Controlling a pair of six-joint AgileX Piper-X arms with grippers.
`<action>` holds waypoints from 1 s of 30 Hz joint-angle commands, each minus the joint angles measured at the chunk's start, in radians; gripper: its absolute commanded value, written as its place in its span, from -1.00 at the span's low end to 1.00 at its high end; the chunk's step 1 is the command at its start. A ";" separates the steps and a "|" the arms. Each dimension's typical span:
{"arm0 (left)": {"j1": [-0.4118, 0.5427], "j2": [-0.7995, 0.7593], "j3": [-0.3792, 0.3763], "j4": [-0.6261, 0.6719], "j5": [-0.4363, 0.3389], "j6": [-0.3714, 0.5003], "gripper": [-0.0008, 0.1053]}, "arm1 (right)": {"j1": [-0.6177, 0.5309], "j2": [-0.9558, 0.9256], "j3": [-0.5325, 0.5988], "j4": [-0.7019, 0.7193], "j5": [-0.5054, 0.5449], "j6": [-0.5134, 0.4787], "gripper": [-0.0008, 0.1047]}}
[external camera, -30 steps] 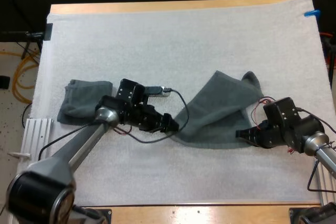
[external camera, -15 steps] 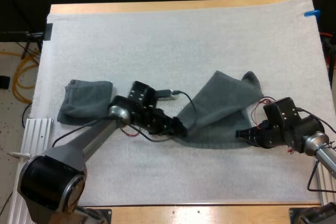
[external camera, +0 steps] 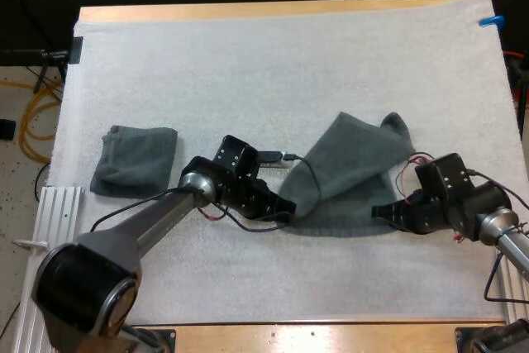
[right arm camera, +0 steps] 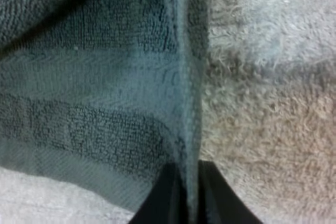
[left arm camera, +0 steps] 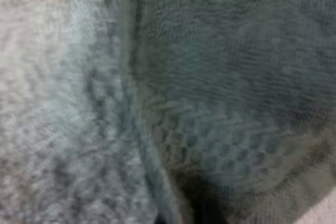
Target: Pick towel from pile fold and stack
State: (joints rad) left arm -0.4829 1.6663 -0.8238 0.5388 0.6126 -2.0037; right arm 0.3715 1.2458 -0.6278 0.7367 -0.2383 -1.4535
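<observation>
Left gripper slid right onto crumpled grey-green terry towel at its left edge, grip impossible to tell, right gripper pinching that towel's right hem

Your left arm reaches low from the near left corner, and your left gripper points right. Your right arm lies low, with your right gripper pointing left and its black fingers pinching the dark grey-green towel hem.
</observation>
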 commanded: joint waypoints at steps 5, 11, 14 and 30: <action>0.025 -0.271 -0.008 -0.006 -0.025 0.029 -0.98 | 0.003 -0.118 -0.114 0.133 0.155 -0.053 -0.98; 0.123 -0.541 -0.051 -0.006 0.069 -0.057 -0.98 | 0.003 -0.239 -0.327 0.203 0.231 -0.091 -0.98; 0.141 -0.650 -0.071 -0.006 0.081 -0.084 -0.98 | 0.003 -0.263 -0.432 0.269 0.205 -0.091 -0.98; 0.141 -0.922 -0.071 0.196 0.119 -0.211 -0.98 | 0.252 -0.281 -0.605 0.618 0.151 -0.003 -0.98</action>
State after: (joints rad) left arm -0.3459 0.7531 -0.8929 0.7169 0.7254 -2.2069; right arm 0.6183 0.9738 -1.2222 1.3387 -0.0954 -1.4618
